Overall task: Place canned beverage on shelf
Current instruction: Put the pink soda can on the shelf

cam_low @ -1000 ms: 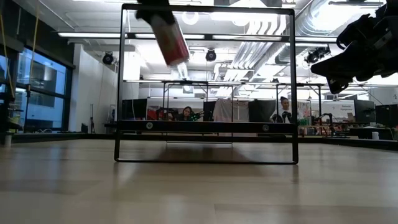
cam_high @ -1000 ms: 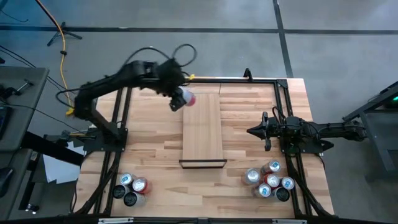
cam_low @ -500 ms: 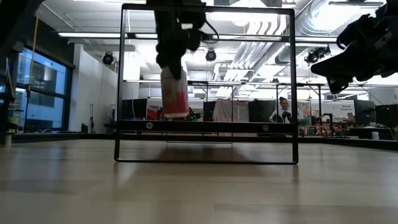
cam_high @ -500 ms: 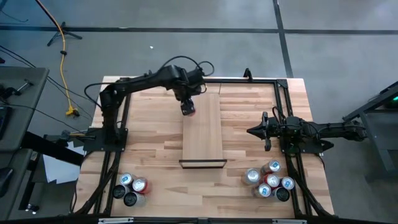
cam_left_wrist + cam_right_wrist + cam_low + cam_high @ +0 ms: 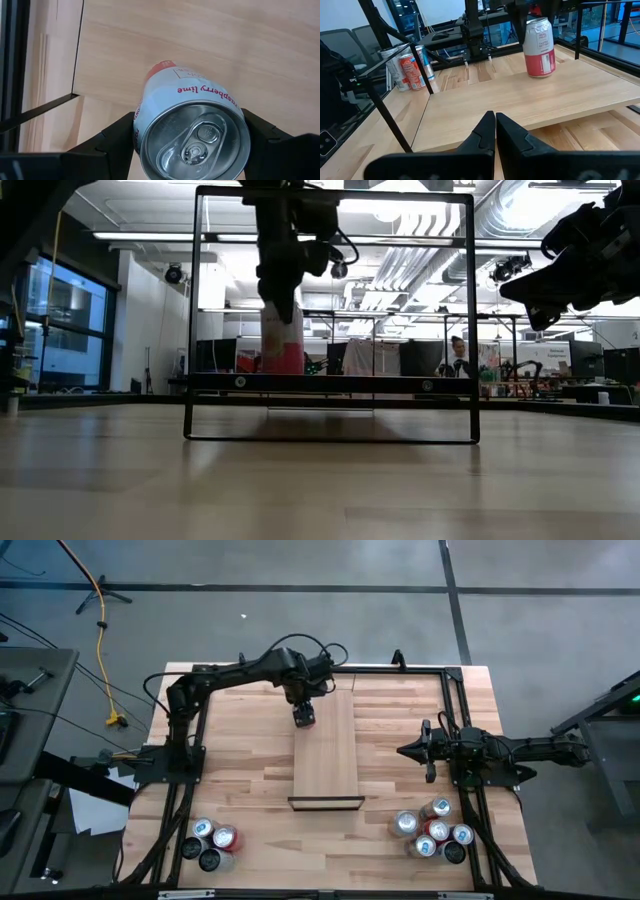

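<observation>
Can, clenched upright in my left gripper, has come down from its tilted carry above the shelf onto the plank's far end, so release comes next; right gripper, fingers closed on nothing, waits beside the shelf.

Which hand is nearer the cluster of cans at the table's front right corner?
The right hand. It hangs shut just behind those cans, beside the shelf. The left hand is far across, over the shelf's back end, holding a can.
</observation>
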